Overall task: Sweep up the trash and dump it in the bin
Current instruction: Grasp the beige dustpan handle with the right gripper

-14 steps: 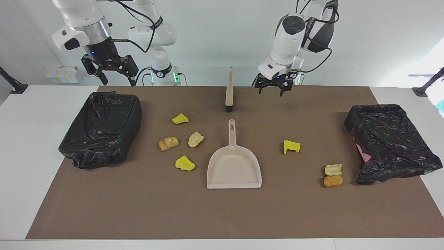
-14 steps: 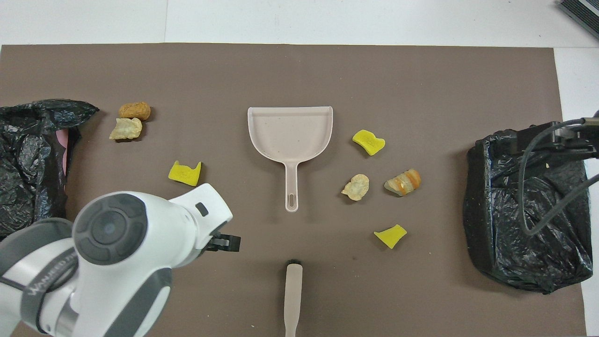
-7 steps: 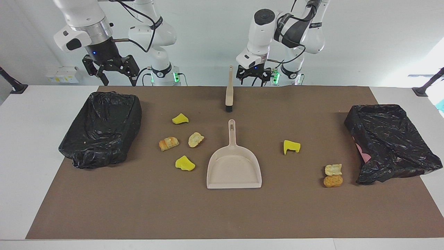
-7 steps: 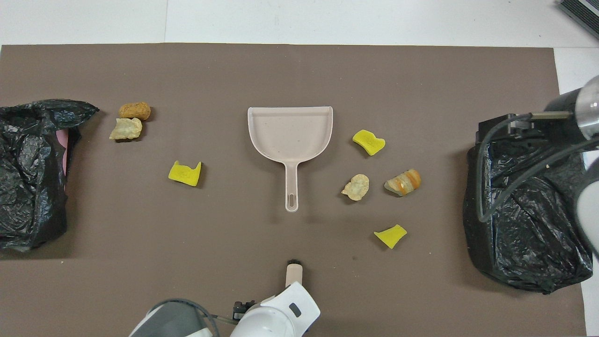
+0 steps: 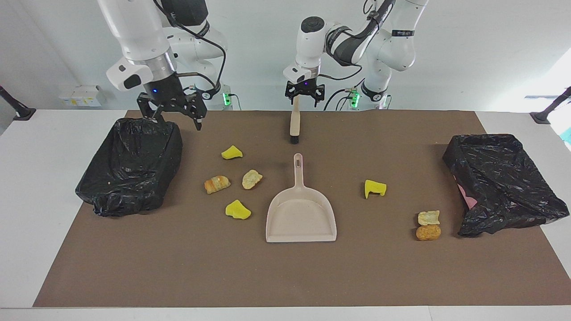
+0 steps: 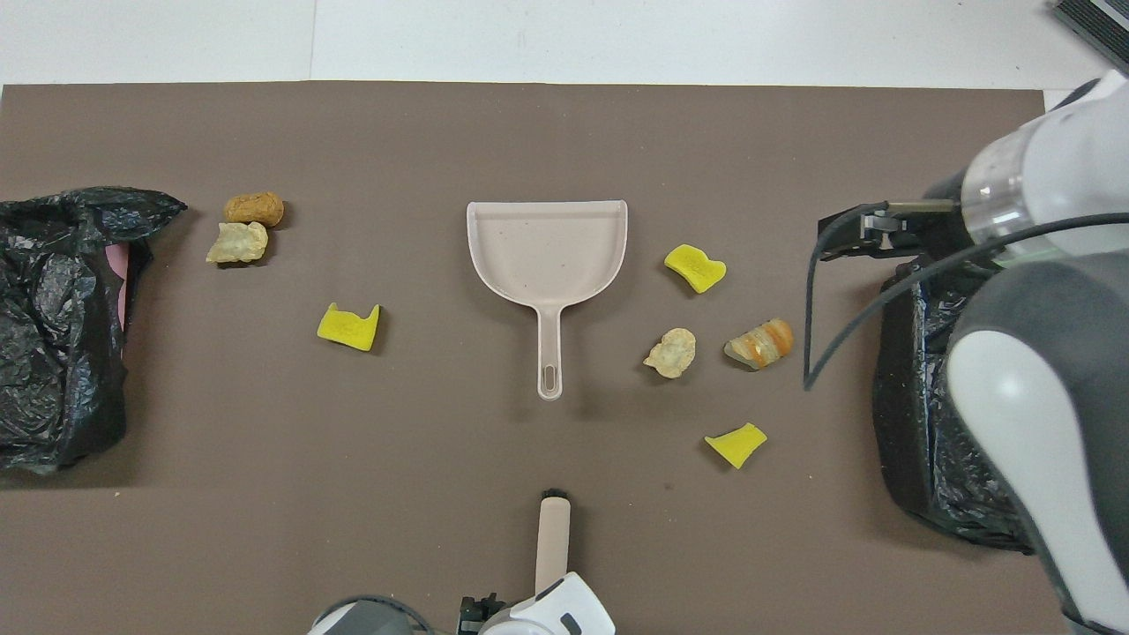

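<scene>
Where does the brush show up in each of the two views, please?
Facing view: the brush lies at top centre, bristles toward the dustpan, with the left tool over its handle.
Overhead view: the brush is at bottom centre, its handle end covered by the left arm.
Shared landmark: the dustpan, whose handle points at the brush.

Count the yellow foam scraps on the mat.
3. One yellow scrap lies nearest the robots, another is beside the dustpan, and the third lies toward the left arm's end. None looks hidden.
</scene>
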Action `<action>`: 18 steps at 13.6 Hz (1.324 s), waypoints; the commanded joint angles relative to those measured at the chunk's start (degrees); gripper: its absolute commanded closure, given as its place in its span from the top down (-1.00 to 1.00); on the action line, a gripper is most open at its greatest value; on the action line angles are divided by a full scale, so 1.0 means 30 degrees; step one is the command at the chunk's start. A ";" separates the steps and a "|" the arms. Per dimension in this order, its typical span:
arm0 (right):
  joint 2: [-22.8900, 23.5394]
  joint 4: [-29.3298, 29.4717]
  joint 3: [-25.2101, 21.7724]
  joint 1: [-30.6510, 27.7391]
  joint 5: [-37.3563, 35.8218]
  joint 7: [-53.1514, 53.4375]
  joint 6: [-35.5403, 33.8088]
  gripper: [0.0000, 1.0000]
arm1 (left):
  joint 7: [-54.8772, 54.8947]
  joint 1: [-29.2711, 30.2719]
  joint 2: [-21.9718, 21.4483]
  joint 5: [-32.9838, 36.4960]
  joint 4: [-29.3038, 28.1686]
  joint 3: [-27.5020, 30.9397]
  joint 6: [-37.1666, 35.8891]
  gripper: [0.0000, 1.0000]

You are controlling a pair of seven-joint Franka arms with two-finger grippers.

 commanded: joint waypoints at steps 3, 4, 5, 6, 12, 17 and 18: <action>0.1259 -0.1285 -0.0011 0.2386 0.0294 0.2310 0.2572 1.00 | -0.0954 -0.1223 0.1304 0.0034 -0.0284 0.0365 0.1475 1.00; 0.1610 -0.1286 -0.0011 0.2825 0.0323 0.2543 0.2951 1.00 | -0.1128 -0.1223 0.1393 0.0034 -0.0168 0.0365 0.1478 1.00; 0.1990 -0.1315 -0.0011 0.3207 0.0294 0.3009 0.3361 1.00 | -0.1246 -0.1223 0.1423 0.0034 -0.0080 0.0365 0.1304 1.00; 0.2429 -0.1286 -0.0011 0.3558 0.0323 0.3449 0.3916 1.00 | -0.1305 -0.1223 0.1365 0.0034 -0.0021 0.0365 0.1128 1.00; 0.4189 -0.1315 -0.0011 0.5230 0.0323 0.4740 0.5502 1.00 | -0.1802 -0.1194 0.1072 0.0034 0.1034 0.0365 -0.1129 -0.06; 0.4603 -0.2044 0.0018 0.5730 0.0353 0.4772 0.6090 1.00 | -0.1745 -0.0871 0.0897 0.0034 0.1093 0.0511 -0.1569 -1.00; 0.4485 -0.2367 0.0018 0.5730 0.0353 0.4714 0.6119 1.00 | -0.1745 -0.0610 0.0722 0.0034 0.1093 0.0569 -0.1743 -1.00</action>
